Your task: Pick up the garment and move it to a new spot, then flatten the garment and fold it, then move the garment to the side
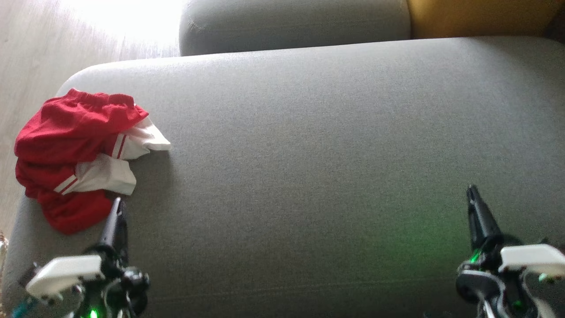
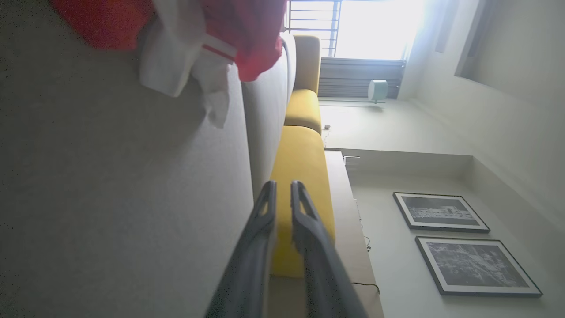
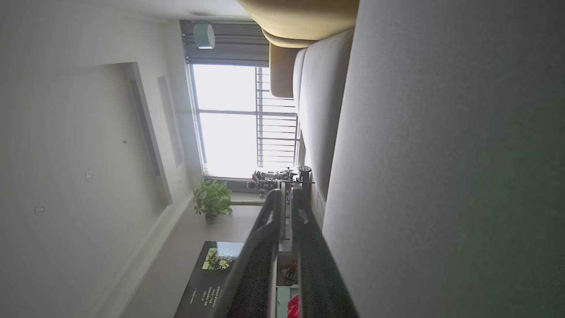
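Note:
The garment (image 1: pixel 77 154) is red with white, red-striped cuffs and lies bunched up at the left end of the grey sofa seat (image 1: pixel 318 154), partly draped over its edge. My left gripper (image 1: pixel 117 207) is slightly open and empty, hovering just to the right of the garment's lower edge. In the left wrist view the garment (image 2: pixel 185 39) is at the top, well beyond my left gripper (image 2: pixel 282 187). My right gripper (image 1: pixel 472 191) is slightly open and empty over the seat's right side; in the right wrist view its fingertips (image 3: pixel 286 193) are a little apart beside the seat (image 3: pixel 441 176).
A grey backrest cushion (image 1: pixel 295 22) and a yellow cushion (image 1: pixel 481 17) sit behind the seat. Wooden floor (image 1: pixel 53 48) lies beyond the left edge. The left wrist view shows yellow sofa sections (image 2: pixel 302 176) and framed pictures (image 2: pixel 441 212); a plant (image 3: pixel 212 203) shows in the right wrist view.

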{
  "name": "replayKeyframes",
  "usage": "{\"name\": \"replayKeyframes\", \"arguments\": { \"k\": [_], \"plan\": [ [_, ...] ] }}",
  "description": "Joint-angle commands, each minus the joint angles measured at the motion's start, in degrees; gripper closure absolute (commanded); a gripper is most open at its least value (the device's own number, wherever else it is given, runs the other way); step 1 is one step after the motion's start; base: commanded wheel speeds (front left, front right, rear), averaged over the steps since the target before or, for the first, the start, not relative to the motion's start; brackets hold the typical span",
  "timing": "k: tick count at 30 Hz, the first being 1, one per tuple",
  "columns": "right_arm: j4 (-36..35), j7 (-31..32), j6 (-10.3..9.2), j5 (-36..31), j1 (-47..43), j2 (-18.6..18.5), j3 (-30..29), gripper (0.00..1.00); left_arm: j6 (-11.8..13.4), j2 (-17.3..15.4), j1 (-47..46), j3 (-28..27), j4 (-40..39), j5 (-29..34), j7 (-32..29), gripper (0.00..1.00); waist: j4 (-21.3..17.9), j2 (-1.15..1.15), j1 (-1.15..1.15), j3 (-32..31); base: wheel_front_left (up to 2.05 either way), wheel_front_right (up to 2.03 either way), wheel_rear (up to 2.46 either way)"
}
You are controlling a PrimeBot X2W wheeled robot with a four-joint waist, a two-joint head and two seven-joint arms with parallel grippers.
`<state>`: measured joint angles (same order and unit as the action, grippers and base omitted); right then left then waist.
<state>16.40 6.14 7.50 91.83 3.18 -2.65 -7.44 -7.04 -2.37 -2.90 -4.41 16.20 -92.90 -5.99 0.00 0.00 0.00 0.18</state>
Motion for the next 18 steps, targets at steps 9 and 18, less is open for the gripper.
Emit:
{"name": "replayKeyframes", "arguments": {
  "k": [9,18],
  "plan": [
    [2.2,-1.1,0.00,-0.1,-1.4,0.3,1.8,0.00,0.0,0.4,1.9,1.0,1.7,0.3,1.0,0.00,-0.1,0.00,0.00,0.0,0.00,0.00,0.00],
    [1.2,-2.4,0.00,-3.3,-1.3,0.3,2.9,0.00,0.0,0.2,2.0,1.7,0.6,4.3,2.4,0.00,-0.2,0.00,0.00,0.0,0.00,0.00,0.00]
  ]
}}
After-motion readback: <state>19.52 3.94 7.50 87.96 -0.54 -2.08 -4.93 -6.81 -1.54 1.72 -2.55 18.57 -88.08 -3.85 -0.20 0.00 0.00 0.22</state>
